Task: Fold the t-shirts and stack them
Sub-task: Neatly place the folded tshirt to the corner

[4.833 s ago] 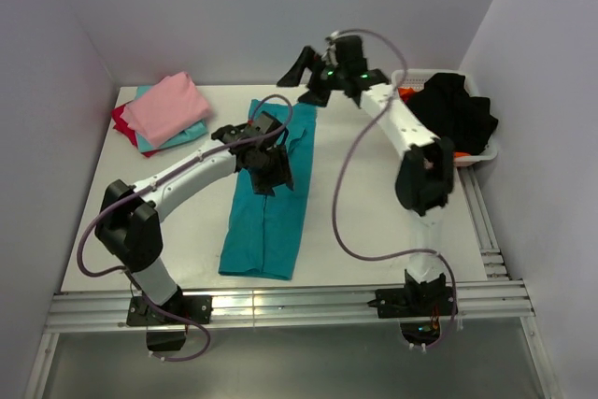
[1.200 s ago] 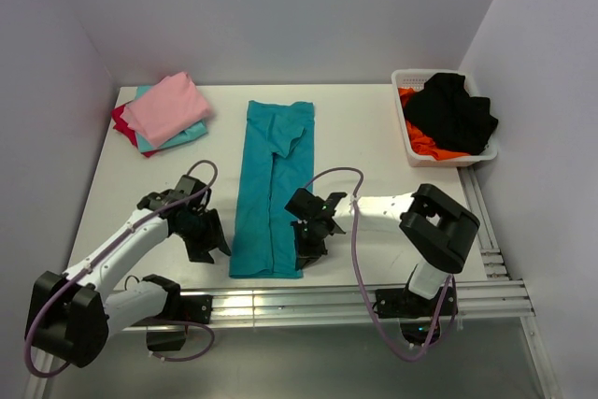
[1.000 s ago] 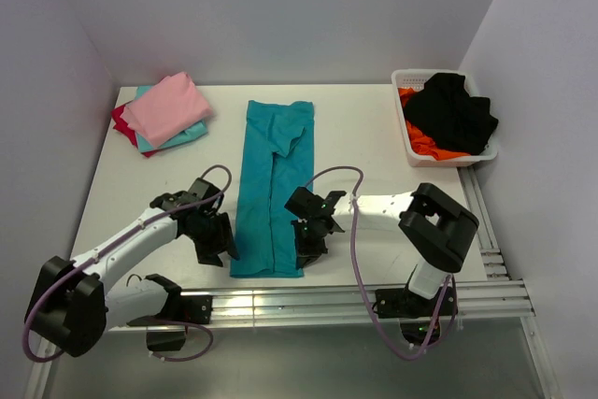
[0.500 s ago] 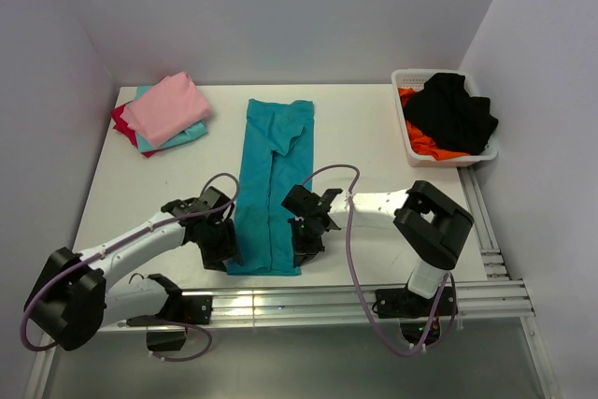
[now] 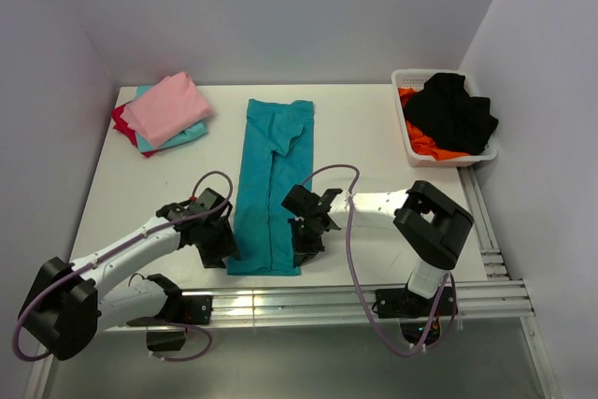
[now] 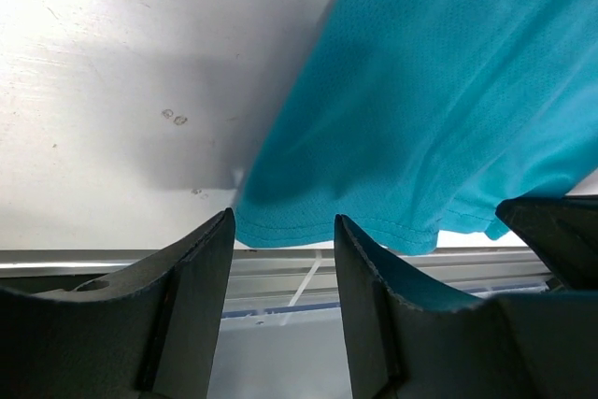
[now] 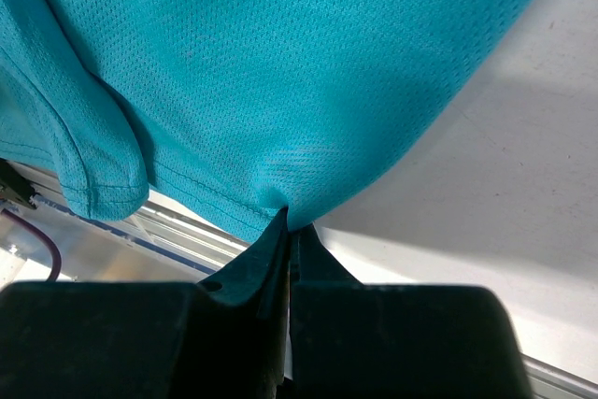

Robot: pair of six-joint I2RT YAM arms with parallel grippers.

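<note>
We find the teal t-shirt (image 5: pixel 271 184) lying flat as a long narrow strip in the middle of the white table (image 5: pixel 374 137). Its long axis runs from the near edge straight away from the arm bases, and its hem is at the near end, just by the metal rail (image 5: pixel 308 301). Both claws sit at that hem, one at each corner. The right gripper (image 5: pixel 304 248) is pinched tight on the right corner, and its wrist view shows the cloth puckering into its closed tips (image 7: pixel 290 217). The left gripper (image 5: pixel 220 248) is at the left corner with its jaws parted. The stitched edge lies in the gap between them (image 6: pixel 283 221) and is not clamped. So the cloth stretches away from both claws towards the far wall, and we judge the coming fold to turn on carrying the hem along that axis once the left claw bites. The surface is smooth and hard, so the thin knit should slide rather than catch. There is bare table on both sides of the strip. The folded stack topped by the pink t-shirt (image 5: pixel 168 105) sits well apart at the far left, and the white basket (image 5: pixel 437 159) of dark clothes sits well apart at the far right.
</note>
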